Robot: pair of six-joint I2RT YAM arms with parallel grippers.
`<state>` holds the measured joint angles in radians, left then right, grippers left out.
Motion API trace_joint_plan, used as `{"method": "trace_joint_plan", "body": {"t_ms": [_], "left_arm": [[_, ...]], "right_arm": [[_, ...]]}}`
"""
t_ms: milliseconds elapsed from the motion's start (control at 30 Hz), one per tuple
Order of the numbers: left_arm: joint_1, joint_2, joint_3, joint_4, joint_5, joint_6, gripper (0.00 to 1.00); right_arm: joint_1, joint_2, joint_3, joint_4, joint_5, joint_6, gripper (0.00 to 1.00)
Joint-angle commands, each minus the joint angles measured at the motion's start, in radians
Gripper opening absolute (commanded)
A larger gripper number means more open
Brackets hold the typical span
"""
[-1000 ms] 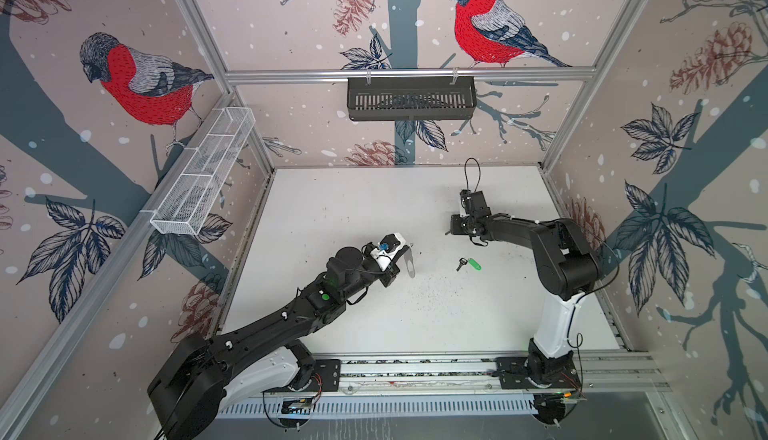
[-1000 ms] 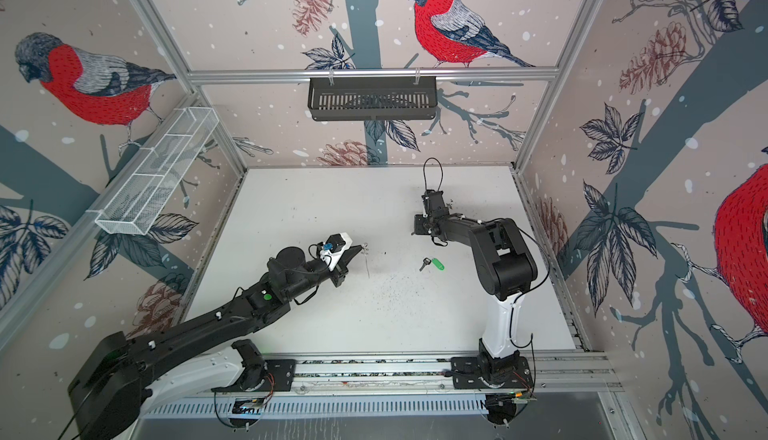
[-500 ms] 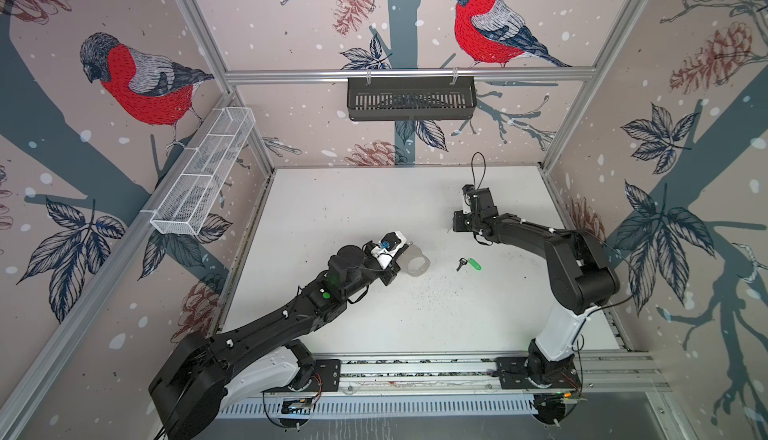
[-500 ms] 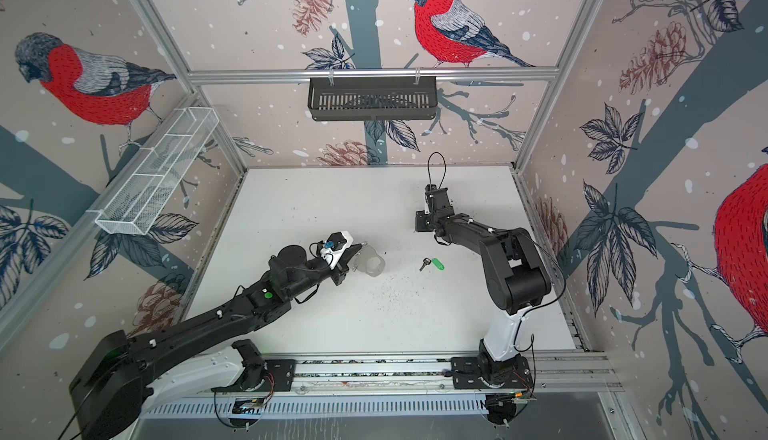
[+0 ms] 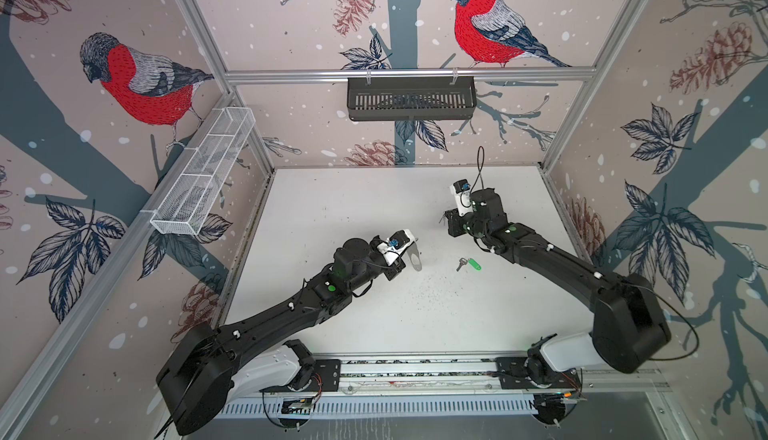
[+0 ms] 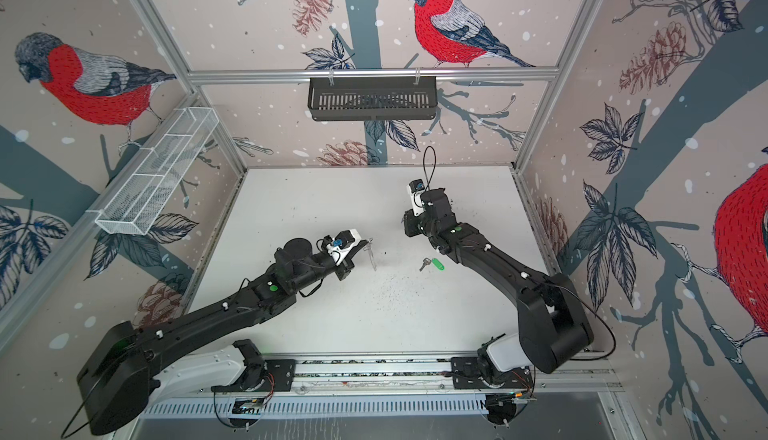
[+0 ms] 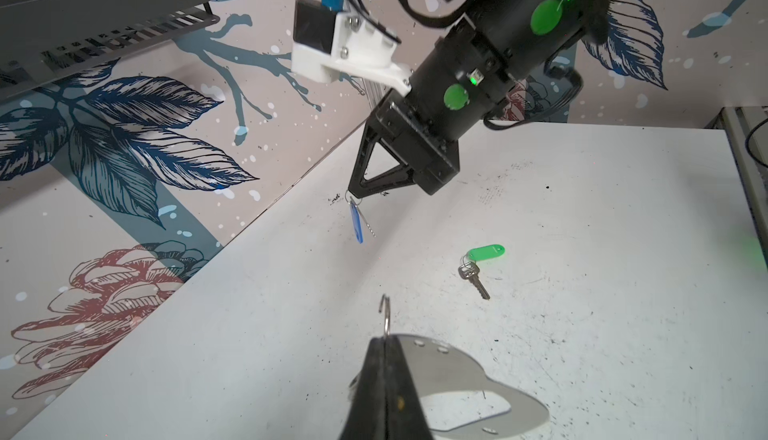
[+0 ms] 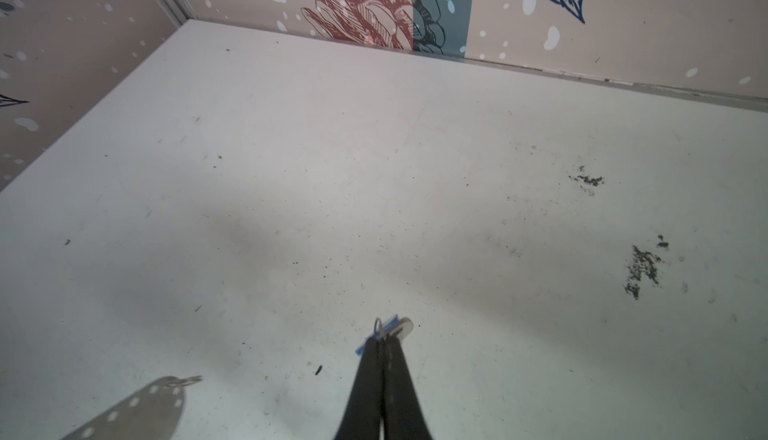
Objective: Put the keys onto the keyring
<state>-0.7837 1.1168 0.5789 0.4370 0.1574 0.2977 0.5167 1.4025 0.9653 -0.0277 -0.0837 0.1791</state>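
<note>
1. Any print on the key tags is coming out too small for me to read.
2. The left gripper [image 7: 384, 346] is clamping tight on the edge of the keyring [image 7: 457, 375] and holding the flat grey plate well above the table [image 5: 353, 209]. One of its little wire rings [image 7: 386, 313] is sticking up past the fingertips.
3. The right gripper [image 7: 353, 193] is pinched closed on the small ring of the blue-tagged key [image 7: 357, 222], so tag and key are dangling in the air, near the keyring but not touching it.
4. The green-tagged key [image 7: 484, 253] is lying flat on the table between the two arms, clear of both grippers.
5. A white wire basket [image 5: 203, 176] is hanging on the left wall and a black slotted basket [image 5: 411, 97] on the back rail. I can't tell what's sitting in either.
</note>
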Motion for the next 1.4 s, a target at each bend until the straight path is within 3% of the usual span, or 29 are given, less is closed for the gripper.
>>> {"method": "trace_joint_plan", "body": {"t_ms": [0, 300, 567, 1367], "left_arm": [[-0.001, 0.006, 0.012, 0.006, 0.033, 0.04, 0.0], [-0.001, 0.019, 0.032, -0.01, 0.058, 0.07, 0.0], [-0.002, 0.005, 0.04, -0.042, 0.008, 0.127, 0.0], [-0.058, 0.024, 0.087, -0.098, -0.074, 0.212, 0.0]], "right_arm": [[0.021, -0.072, -0.015, -0.026, -0.049, -0.034, 0.0], [0.106, -0.217, -0.037, -0.047, -0.158, -0.07, 0.0], [0.167, -0.263, -0.048, -0.092, -0.188, -0.058, 0.0], [0.216, -0.27, -0.042, -0.122, -0.287, -0.099, 0.0]]}}
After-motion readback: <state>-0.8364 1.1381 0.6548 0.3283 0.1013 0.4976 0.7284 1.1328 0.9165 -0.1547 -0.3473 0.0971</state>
